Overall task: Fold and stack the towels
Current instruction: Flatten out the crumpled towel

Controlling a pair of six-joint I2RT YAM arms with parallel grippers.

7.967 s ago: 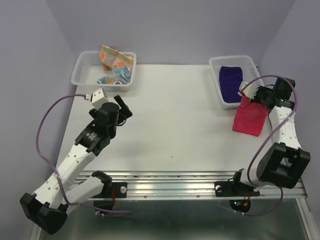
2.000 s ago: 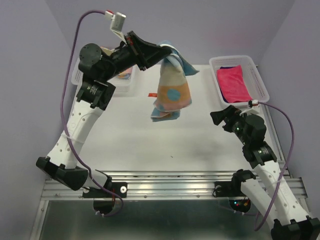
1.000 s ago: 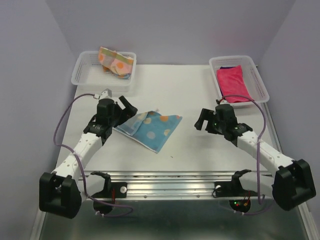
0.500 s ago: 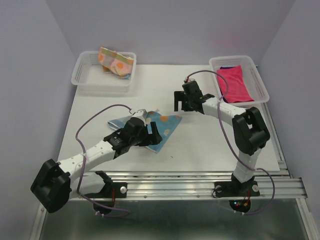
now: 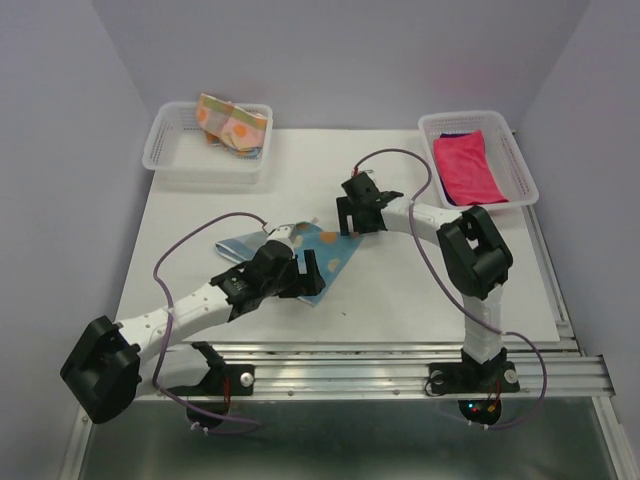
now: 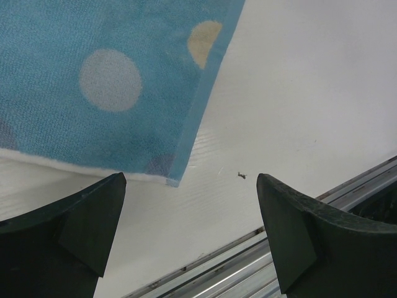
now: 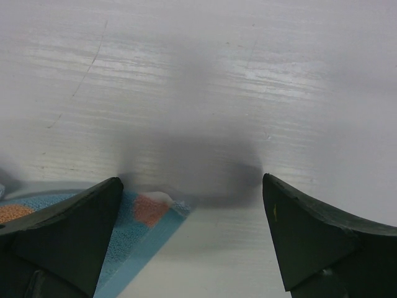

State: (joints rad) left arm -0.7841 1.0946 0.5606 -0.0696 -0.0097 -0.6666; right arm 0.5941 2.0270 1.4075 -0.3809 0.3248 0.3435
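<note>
Both grippers stand open over the light-blue dotted towel [image 5: 328,252], which lies flat in the middle of the table [image 5: 420,290]

The left gripper [image 5: 305,280] has its fingers apart above the near corner of the towel and holds nothing. The right gripper [image 5: 360,225], also wide apart and empty, is above the far right corner. To fold well, I think each gripper should go straight down until one finger slides under the hem, then pinch only the corner, so that the cloth does not bunch. Both should lift together and carry the edge over evenly. The pink towel [image 5: 465,165] waits in the right basket [image 5: 522,170], the orange patterned towel [image 5: 232,122] in the left basket [image 5: 160,150]
</note>
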